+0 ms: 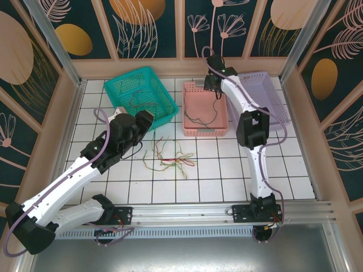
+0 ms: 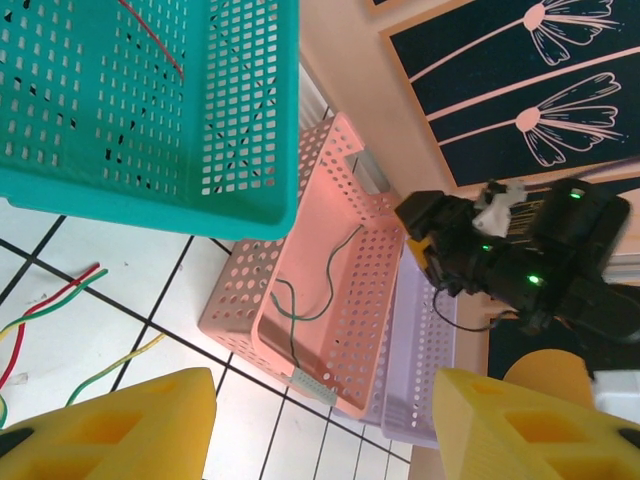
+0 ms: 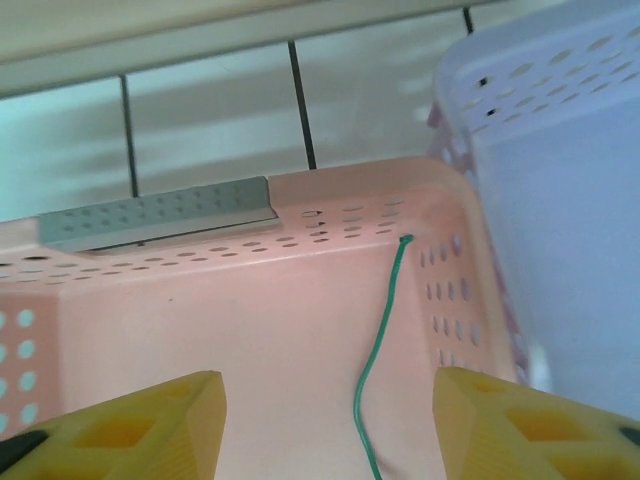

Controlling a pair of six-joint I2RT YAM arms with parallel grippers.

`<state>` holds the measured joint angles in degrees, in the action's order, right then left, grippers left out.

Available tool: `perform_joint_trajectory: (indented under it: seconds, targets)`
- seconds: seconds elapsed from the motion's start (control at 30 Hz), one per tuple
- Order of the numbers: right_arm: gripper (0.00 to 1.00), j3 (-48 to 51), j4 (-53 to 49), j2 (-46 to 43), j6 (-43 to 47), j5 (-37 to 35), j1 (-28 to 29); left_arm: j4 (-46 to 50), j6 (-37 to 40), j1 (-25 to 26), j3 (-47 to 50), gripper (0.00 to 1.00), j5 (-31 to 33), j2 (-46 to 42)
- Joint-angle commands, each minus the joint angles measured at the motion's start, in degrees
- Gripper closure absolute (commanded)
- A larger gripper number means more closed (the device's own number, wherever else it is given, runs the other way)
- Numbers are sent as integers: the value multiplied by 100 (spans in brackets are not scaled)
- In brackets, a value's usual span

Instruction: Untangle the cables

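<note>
Tangle: here's the knot, the cables, with yellow, green and red strands crossing each other on the white tiled table. They lie at lower centre of the top view, in front of the baskets and apart from them.
Left gripper: the left gripper sits left of centre in the top view, between the teal basket and the tangle. From its wrist camera the yellow pads stand wide apart, nothing between them.
Stray ends: at lower left of the left wrist view, red, green and yellow strands trail across the tiles near the left pad. Whether they touch it, I can't tell.
Teal basket: the teal basket is at upper left of the top view, and a red cable lies inside it.
Right gripper: the right gripper is up over the far end of the pink basket, at upper centre of the top view. Its fingers are spread wide and hold nothing.
Pink basket: the pink basket, at centre of the top view, holds two green cables. One cable's tip rests against the far wall near the right corner, and the strand runs down between the spread fingers, touching neither.
Lilac basket: the lilac basket stands just beside the pink one on its right, at upper right of the top view.
</note>
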<state>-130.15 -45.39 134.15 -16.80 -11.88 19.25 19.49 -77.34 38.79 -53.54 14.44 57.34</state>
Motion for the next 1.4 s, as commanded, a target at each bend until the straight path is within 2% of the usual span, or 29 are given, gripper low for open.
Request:
perform_joint_trajectory:
  seconds: [0.0, 0.2, 0.3, 0.43, 0.5, 0.63, 0.73, 0.83, 0.93, 1.1, 1.23, 1.37]
  targets:
    - [45, 608, 508, -1091, 17, 242, 164, 491, 237, -9, -62, 41, 227, -80]
    - [47, 4091, 2342, -3222, 294, 1513, 973, 1131, 259, -43, 294, 41, 140, -204]
    - [47, 5585, 2706, -4045, 404, 2128, 1623, 1177, 148, -103, 842, 41, -42, -433]
    - [47, 6875, 2894, -4697, 631, 2320, 2548, 1056, -70, -272, 1715, 43, -506, -777]
    - [45, 7041, 2862, -4684, 718, 2089, 2834, 881, -211, -299, 2103, 43, -808, -843]
    - [44, 7048, 2916, -4264, 775, 1673, 2945, 160, -448, -310, 2654, 42, -1316, -790]
    - [45, 6853, 3016, -3850, 885, 1292, 3008, -384, -404, -307, 2688, 41, -1624, -479]
    - [48, 6500, 3068, -3440, 924, 1347, 3020, -691, -160, -310, 2462, 40, -2036, 160]
    - [55, 6288, 3066, -3109, 851, 1413, 3024, -702, 61, -287, 2083, 39, -2288, 788]
    - [71, 6323, 3176, -2925, 721, 1449, 3024, -737, 317, -247, 1789, 39, -2110, 1359]
    - [81, 6437, 3221, -2987, 687, 1547, 3026, -1005, 578, -188, 1671, 40, -2119, 1852]
    - [90, 6560, 3209, -3162, 671, 1617, 3024, -748, 783, -57, 1404, 41, -2060, 2447]
